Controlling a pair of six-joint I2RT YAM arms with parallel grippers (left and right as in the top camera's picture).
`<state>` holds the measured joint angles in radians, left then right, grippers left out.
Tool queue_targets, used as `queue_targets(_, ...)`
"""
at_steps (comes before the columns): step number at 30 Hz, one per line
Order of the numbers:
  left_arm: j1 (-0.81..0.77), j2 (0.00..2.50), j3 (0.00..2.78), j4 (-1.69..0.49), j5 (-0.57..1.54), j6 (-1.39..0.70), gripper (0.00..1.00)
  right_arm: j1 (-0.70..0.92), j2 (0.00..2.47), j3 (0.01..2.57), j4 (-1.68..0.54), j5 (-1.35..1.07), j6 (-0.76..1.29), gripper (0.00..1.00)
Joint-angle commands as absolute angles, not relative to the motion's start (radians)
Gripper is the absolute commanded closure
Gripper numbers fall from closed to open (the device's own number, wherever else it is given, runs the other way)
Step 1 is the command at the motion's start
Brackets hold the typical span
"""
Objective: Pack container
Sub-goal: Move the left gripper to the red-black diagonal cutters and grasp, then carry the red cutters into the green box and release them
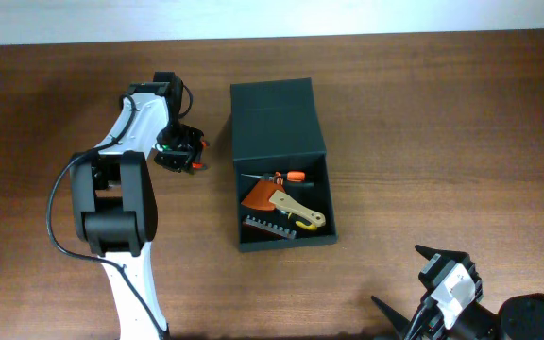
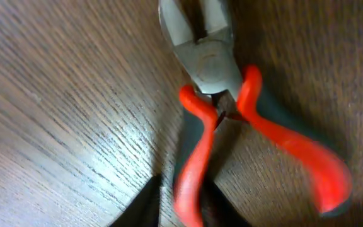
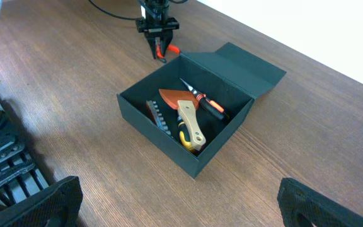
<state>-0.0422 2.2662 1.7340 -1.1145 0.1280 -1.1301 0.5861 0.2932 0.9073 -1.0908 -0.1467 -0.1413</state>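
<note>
Plainly, the left arm [image 1: 126, 179] bends forward over the table [image 1: 442, 113], its left gripper [image 1: 179, 161] pointing down at red-handled pliers [image 2: 210, 63]. One handle lies between the fingertips [image 2: 147, 203], but I cannot tell whether they clamp it. The container [image 1: 277, 113] sits open just right of that gripper, apart from it, with tools [image 1: 286, 203] inside. The right gripper [image 1: 409, 279] is spread wide.

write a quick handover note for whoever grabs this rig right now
Left gripper: closing, low at the table left of the container, fingers straddling one red handle of the pliers, not closed on it.
Right gripper: open, empty, near right of the table.
Done: lid flap is open; screwdriver and wooden-handled scraper lie inside.
Left: grip the pliers, drop them in the container, probably close the lid.
</note>
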Motion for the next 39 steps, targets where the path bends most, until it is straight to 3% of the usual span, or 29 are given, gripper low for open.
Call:
queue_targets(1, -0.037, 2.283, 1.743, -1.119, 0.131, -1.127, 0.85, 0.588, 0.285, 0.907, -1.085, -0.138, -0.137, 0.01)
queue_targets(10, -0.037, 2.283, 1.743, -1.119, 0.133, -1.127, 0.98, 0.588, 0.285, 0.907, -1.085, -0.138, -0.137, 0.01)
queue_targets(24, -0.101, 2.110, 1.743, -1.119, 0.112, -1.127, 0.98, 0.588, 0.285, 0.907, -1.085, -0.138, -0.137, 0.02)
queue_targets(33, -0.265, 1.788, 1.743, -1.119, 0.041, -1.128, 0.98, 0.588, 0.285, 0.907, -1.085, -0.138, -0.137, 0.01)
queue_targets(39, -0.436, 1.713, 1.731, -1.119, 0.040, -1.185, 0.98, 0.588, 0.285, 0.907, -1.085, -0.138, -0.137, 0.01)
